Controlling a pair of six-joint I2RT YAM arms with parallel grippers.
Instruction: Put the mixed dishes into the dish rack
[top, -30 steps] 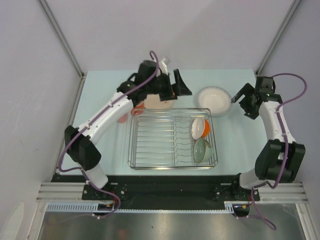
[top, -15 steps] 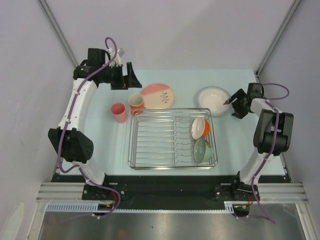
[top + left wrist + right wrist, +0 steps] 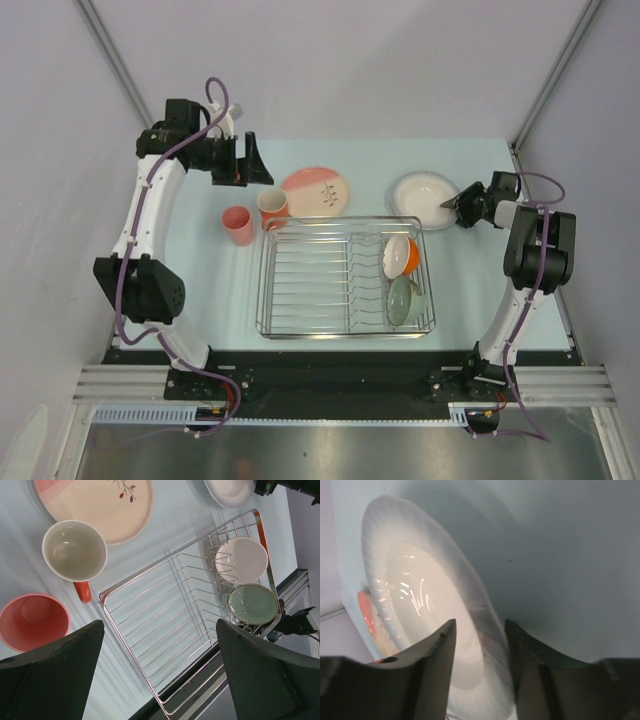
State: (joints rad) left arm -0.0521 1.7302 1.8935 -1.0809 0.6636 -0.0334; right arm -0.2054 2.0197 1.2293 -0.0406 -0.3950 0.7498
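The dish rack (image 3: 310, 280) is a rectangle of thin, shiny silver wire with parallel bars and upright tines. It sits mid-table, just in front of the arm bases. Two dishes stand on edge at its right end: the orange bowl (image 3: 401, 256), glossy white inside, and on its near side the pale green bowl (image 3: 405, 299).

Four more dishes lie on the pale blue table (image 3: 200, 260) beyond the rack's far edge. The round pink-and-cream plate (image 3: 318, 191) carries a small twig motif. The orange mug (image 3: 272, 208) stands upright just beside the rack's far left corner, and the pink tumbler (image 3: 238, 225) stands to the mug's left. The white shallow plate (image 3: 425, 198), smooth and glazed, lies off the far right corner. That makes two plates, two bowls, one mug and one tumbler.

The right gripper (image 3: 480, 625) is low at the white plate's right rim, its jaws apart with the rim in the gap. The left gripper (image 3: 258, 165) hangs above the table's far left, jaws spread wide and holding nothing.
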